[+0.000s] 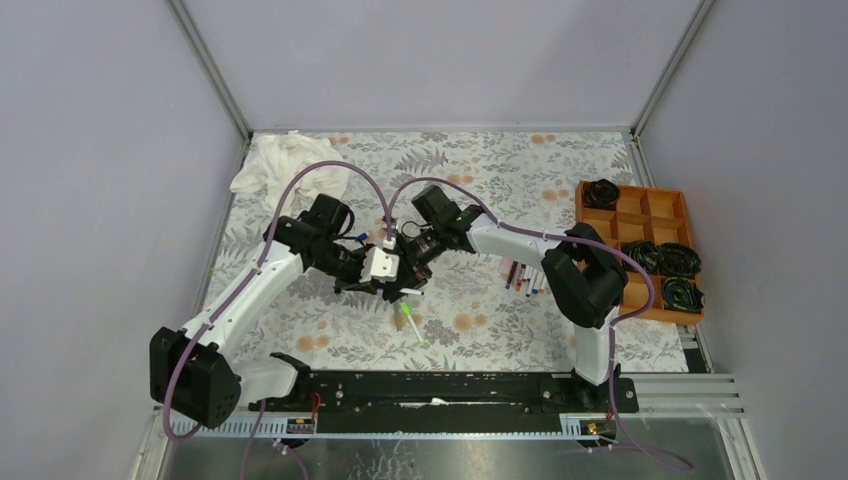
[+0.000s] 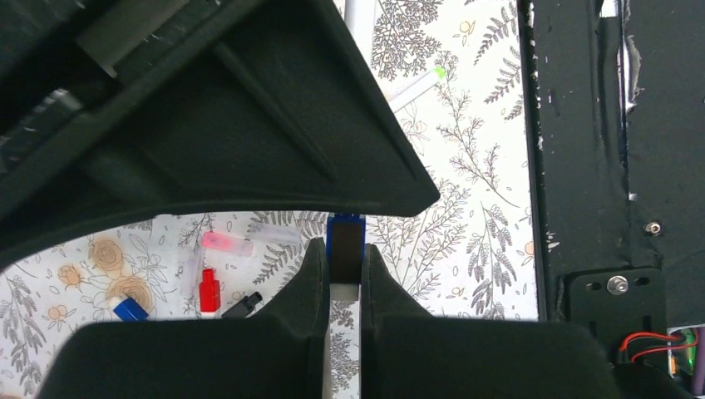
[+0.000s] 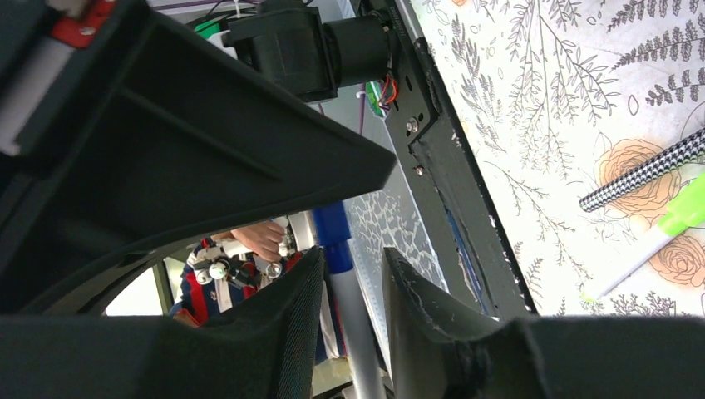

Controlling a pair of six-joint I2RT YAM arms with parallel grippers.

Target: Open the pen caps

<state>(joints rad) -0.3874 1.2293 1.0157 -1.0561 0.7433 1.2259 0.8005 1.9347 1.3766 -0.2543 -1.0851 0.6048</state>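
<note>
My left gripper (image 2: 342, 249) is shut on a white-barrelled pen (image 2: 344, 293). The pen's blue end (image 2: 345, 237) sticks out past the fingertips. In the top view both grippers meet at mid-table, the left gripper (image 1: 385, 268) beside the right gripper (image 1: 412, 252). My right gripper (image 3: 353, 259) stands round a white pen with a blue end (image 3: 332, 233). The pen touches one finger, with a gap to the other. Loose caps lie on the cloth: red (image 2: 209, 290), blue (image 2: 130, 309), black (image 2: 242, 304) and pink (image 2: 226, 243).
A green-ended pen (image 1: 411, 322) lies on the flowered cloth just in front of the grippers, beside a chequered pen (image 3: 648, 170). More pens (image 1: 520, 276) lie to the right. An orange compartment tray (image 1: 640, 215) with black coils stands at the right edge. A white rag (image 1: 275, 160) lies back left.
</note>
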